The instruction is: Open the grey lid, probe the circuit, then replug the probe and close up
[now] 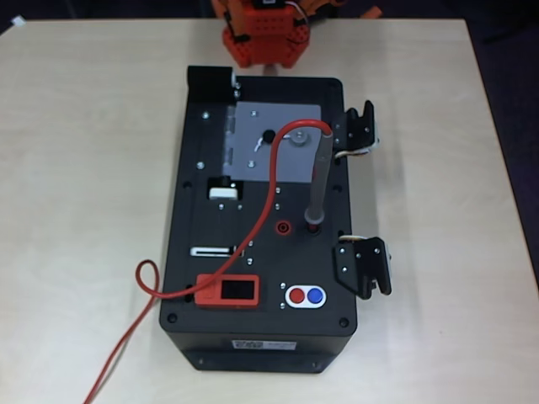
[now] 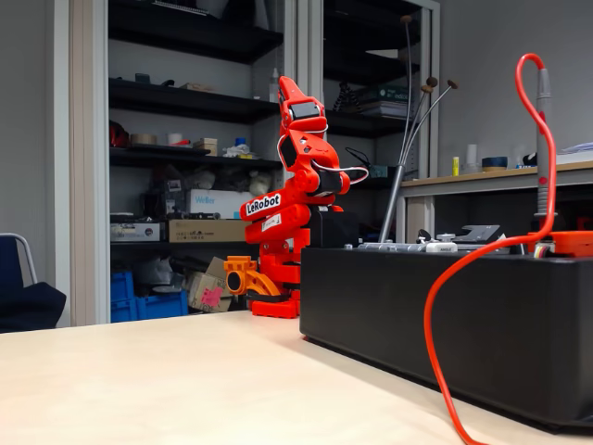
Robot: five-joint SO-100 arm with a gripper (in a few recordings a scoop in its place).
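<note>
Grey lid lay shut at the box's twelve o'clock, the probe's red cable looped over it, clear of my tool, whose jaw spread I couldn't tell.

On the table there is one black box, one grey lid, one probe, two black side latches and two round sockets.
</note>
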